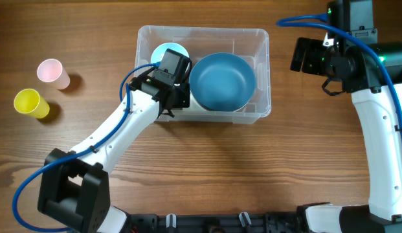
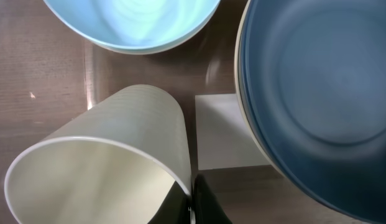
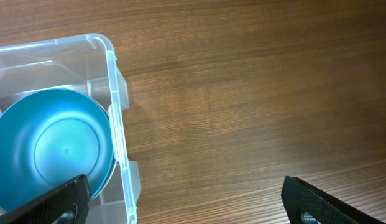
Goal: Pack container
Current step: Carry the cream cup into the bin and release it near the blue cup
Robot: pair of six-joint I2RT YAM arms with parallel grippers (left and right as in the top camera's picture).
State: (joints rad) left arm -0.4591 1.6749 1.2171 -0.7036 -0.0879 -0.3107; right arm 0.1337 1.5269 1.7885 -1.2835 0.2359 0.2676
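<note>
The clear container (image 1: 263, 40) sits at the table's middle back. A large dark blue bowl (image 1: 222, 81) fills its right half and a light blue bowl (image 1: 163, 52) lies at its back left. My left gripper (image 1: 171, 97) is over the container's front left. In the left wrist view it (image 2: 193, 202) is shut on the rim of a cream cup (image 2: 118, 143), which lies tilted beside the dark blue bowl (image 2: 323, 93), the light blue bowl (image 2: 130, 18) and the white label (image 2: 224, 134). My right gripper (image 3: 186, 199) is open and empty over bare table, right of the container (image 3: 115, 112).
A pink cup (image 1: 52, 71) and a yellow cup (image 1: 29, 103) stand on the table at the far left, outside the container. The right arm (image 1: 343, 61) hovers at the back right. Wood table surrounds the container.
</note>
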